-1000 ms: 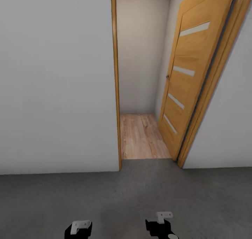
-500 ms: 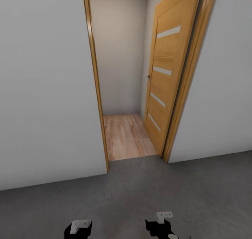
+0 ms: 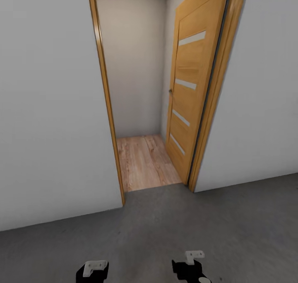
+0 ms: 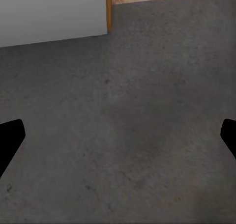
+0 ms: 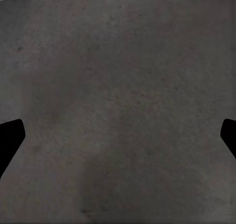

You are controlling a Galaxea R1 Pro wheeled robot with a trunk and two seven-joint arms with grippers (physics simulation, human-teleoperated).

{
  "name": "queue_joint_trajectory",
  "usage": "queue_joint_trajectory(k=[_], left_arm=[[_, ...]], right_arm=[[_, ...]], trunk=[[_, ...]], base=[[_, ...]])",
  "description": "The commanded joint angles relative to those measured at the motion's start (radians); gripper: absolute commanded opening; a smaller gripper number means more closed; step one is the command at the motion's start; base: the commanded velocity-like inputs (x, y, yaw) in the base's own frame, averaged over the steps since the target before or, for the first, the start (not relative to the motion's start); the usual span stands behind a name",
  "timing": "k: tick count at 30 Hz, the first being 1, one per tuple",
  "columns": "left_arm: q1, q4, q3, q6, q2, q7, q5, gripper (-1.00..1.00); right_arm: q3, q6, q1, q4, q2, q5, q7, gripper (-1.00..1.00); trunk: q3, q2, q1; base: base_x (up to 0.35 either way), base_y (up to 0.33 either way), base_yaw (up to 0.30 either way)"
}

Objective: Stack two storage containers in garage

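Note:
The two orange-red storage containers are out of view. I stand on the garage's dark grey concrete floor, facing an open doorway. Both arms hang low at the head view's bottom edge, the left gripper and the right gripper. In the left wrist view the left gripper is open, its black fingertips wide apart over bare concrete. The right gripper is open too, with nothing between its fingertips.
A wood-framed doorway leads onto a light wood-plank floor in a narrow passage. The orange wooden door with pale glass slats stands swung open on the right. Pale grey walls flank the opening on both sides.
The whole head view has shifted: the doorway now sits further left and looks wider, so the camera has turned or moved. Both grippers keep their places in the picture.

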Motion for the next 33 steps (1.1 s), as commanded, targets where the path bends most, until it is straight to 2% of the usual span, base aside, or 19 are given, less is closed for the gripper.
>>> queue_joint_trajectory(k=[1,10,20,33], left_arm=[[-0.001,0.001,0.003,-0.003,0.000,-0.002,0.001,1.00],[-0.001,0.001,0.003,-0.003,-0.001,-0.001,0.001,1.00],[-0.001,0.001,0.003,-0.003,0.000,-0.002,0.001,1.00],[-0.001,0.001,0.003,-0.003,-0.001,-0.002,0.001,1.00]], right_arm=[[0.001,-0.003,-0.001,0.001,0.000,0.001,-0.002,1.00],[0.001,-0.003,-0.001,0.001,0.001,0.001,-0.002,1.00],[0.001,-0.003,-0.001,0.001,0.001,0.001,-0.003,1.00],[0.001,-0.003,-0.001,0.002,0.001,0.001,-0.003,1.00]], trunk=[[-0.001,-0.001,0.000],[-0.001,-0.001,0.000],[-0.001,-0.001,0.000],[-0.001,-0.001,0.000]], base=[[0.211,0.000,-0.005],[0.281,0.000,-0.001],[0.103,-0.001,0.000],[0.205,-0.029,0.000]])
